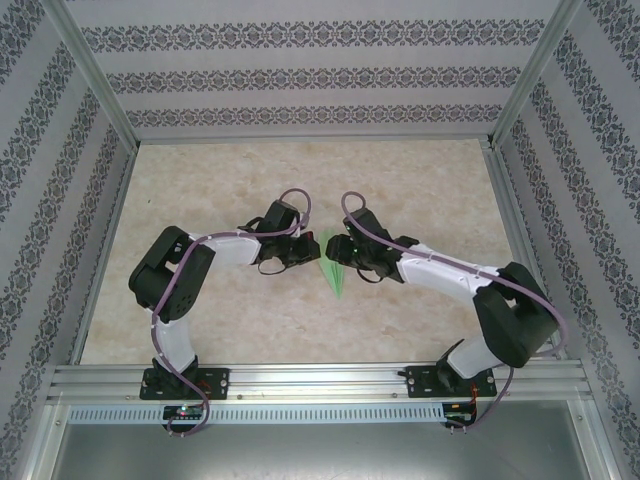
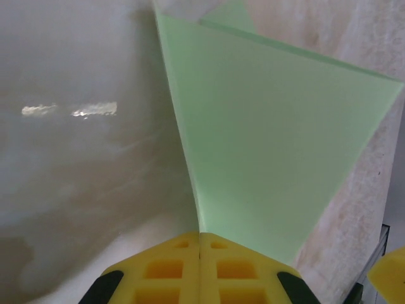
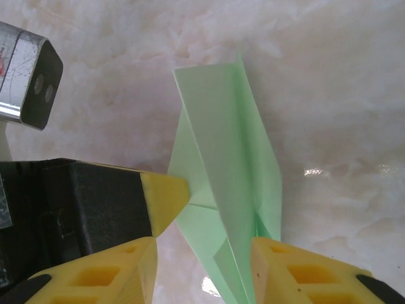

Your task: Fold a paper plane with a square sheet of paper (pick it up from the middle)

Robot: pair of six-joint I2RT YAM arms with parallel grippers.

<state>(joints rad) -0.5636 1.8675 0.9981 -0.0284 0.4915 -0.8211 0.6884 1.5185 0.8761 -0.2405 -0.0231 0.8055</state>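
**Item:** paper plane (image 1: 335,268), pale green, folded, mid-table (image 1: 420,190), btwn my two grippers.

**Top view:** gives position only. Both my arms bend inward and the wrists meet over the plane. Fingertips too small to read there.

**Left wrist view:** my left gripper (image 2: 200,244) is clenched, yellow pads flush, w/ an edge of the plane pinched in the seam. A broad panel fans away to the right. Its far tip is cut off at the frame edge.

**Right wrist view:** my right gripper (image 3: 204,248) has jaws apart. The plane stands btwn them, touching the right-hand finger and clear of the other, so not pinched. The left gripper's yellow tip touches the plane from the left. The plane's near end is cut off at the bottom edge. Grey metal block (image 3: 25,76) at far left, partly cut off, can't ID.
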